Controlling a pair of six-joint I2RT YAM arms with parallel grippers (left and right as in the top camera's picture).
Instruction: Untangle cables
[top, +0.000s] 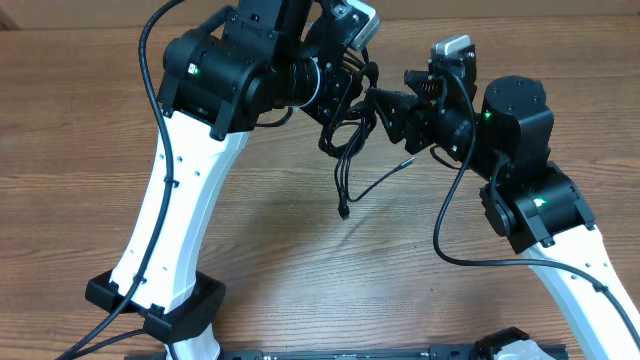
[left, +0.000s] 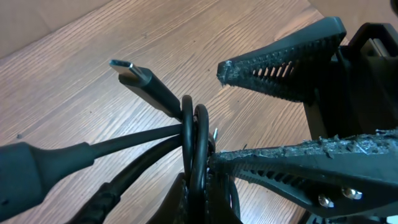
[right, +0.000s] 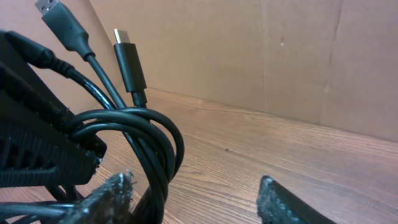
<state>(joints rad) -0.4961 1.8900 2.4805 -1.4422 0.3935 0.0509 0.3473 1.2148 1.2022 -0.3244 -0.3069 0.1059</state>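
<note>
Several thin black cables (top: 350, 130) hang bunched in a tangled, looped knot. Two plug ends (right: 127, 59) stick upward, and loose tails trail down.

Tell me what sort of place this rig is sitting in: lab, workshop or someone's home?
Probably a robotics lab test cell, not a home: a wood-grain table, plain cardboard panels walling it off, and the left arm and right arm mounted at its near edge.

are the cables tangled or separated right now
Tangled. The cables loop around one another in one tight bundle in both wrist views, and overhead they hang as a single clump.
</note>
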